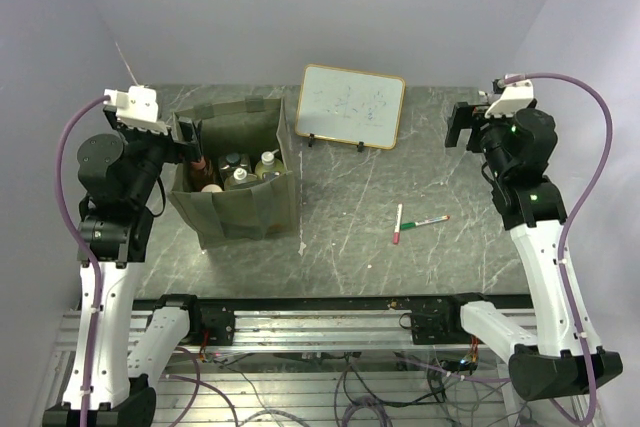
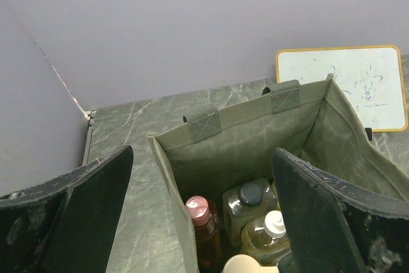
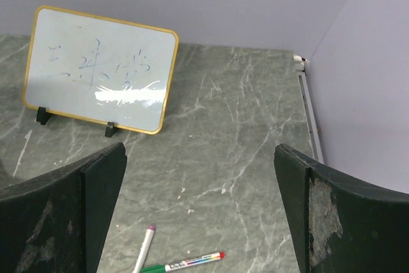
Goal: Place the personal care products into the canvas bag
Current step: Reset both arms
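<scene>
— Where have the bottles [image 1: 240, 169] ended up?

— Down in the bag [image 1: 245, 215], as far as I can see. It stands at the left of the bench [image 1: 360, 197] with its mouth open upward, and they are packed upright inside, close together, so none can tip.

— Which ones can you pick out?

— Looking straight down into it: a pink-capped bottle [image 2: 197, 208] against the left wall, a dark-capped bottle [image 2: 250, 193] just beside it, a white-capped bottle [image 2: 275, 222] nearer, and a peach pump top [image 2: 246, 265] at the very edge of what I can see. The cloth walls hide the rest, so I can't count them.

— And the left hand [image 1: 188, 139]?

— It hangs over the bag's left rim, fingers spread wide, nothing between them. That is where you'd let a bottle go, I'd guess.

— The right hand [image 1: 462, 127]?

— Up at the far right, well apart from everything, released and empty too. I'd say it has nothing to fetch: on its side there's only the whiteboard [image 1: 352, 105], propped on its feet at the far edge, and the pens [image 1: 398, 223] lying flat near the middle. Neither belongs in the bag.

— So it's finished?

— I'd judge so. I see no bottle lying out on the bench.
</scene>
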`<state>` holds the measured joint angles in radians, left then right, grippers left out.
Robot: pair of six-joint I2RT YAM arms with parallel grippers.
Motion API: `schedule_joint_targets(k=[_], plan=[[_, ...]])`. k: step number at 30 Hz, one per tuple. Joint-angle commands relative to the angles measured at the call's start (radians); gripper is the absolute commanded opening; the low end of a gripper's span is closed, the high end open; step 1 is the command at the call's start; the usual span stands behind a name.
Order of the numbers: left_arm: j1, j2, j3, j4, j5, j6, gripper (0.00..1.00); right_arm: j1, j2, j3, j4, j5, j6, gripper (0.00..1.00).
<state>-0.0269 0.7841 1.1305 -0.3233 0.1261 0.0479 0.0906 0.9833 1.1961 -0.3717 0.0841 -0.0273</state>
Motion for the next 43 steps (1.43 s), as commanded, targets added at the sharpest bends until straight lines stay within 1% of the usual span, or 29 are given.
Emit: schedule_joint_targets(k=[1, 8, 11, 25, 43], plan=[[0.012, -0.029, -0.014, 0.025, -0.015, -0.005, 0.99, -0.006, -0.042, -0.029, 0.021, 0.004, 0.000, 1.00], [0.012, -0.017, -0.021, 0.055, -0.006, -0.022, 0.99, -0.006, -0.031, -0.046, 0.060, -0.010, -0.002, 1.00], [0.012, -0.016, -0.018, 0.053, 0.018, -0.008, 0.99, -0.006, -0.022, -0.042, 0.073, -0.014, 0.012, 1.00], [0.012, 0.008, 0.006, 0.067, 0.017, 0.019, 0.99, -0.008, -0.038, -0.082, 0.118, -0.006, 0.000, 1.00], [0.012, -0.001, -0.016, 0.077, 0.027, 0.024, 0.99, -0.013, -0.037, -0.073, 0.117, -0.008, -0.003, 1.00]])
